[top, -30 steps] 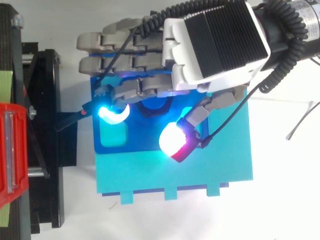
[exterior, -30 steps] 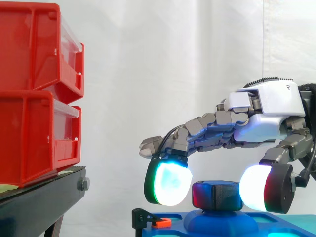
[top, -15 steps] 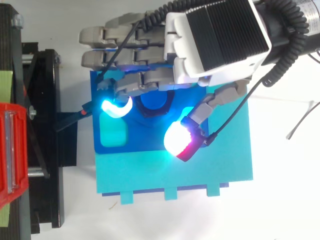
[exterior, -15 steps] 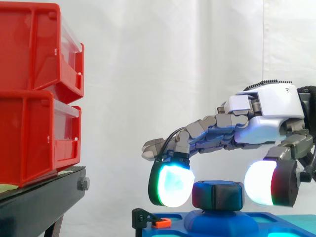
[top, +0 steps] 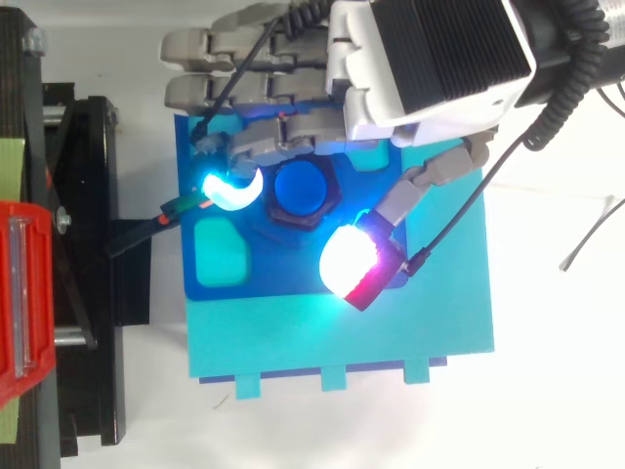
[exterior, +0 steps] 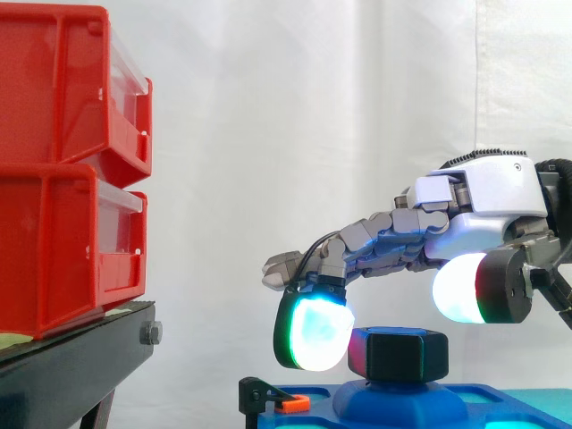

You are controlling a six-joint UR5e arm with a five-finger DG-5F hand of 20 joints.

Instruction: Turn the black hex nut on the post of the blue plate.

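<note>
Top view: your hand [top: 430,68] is released; fingertip pad [top: 229,189] just beside black hex nut [exterior: 399,356] at 9 o'clk, thumb pad [top: 356,264] apart at 5.

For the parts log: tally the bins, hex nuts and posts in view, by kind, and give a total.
Red bins: 2 (upper bin, lower bin)
Black hex nut: 1
Blue post: 1
Total: 4

Nut [exterior: 398,355] on post [top: 301,188] of plate [top: 283,272], bins [exterior: 63,161] left
</note>
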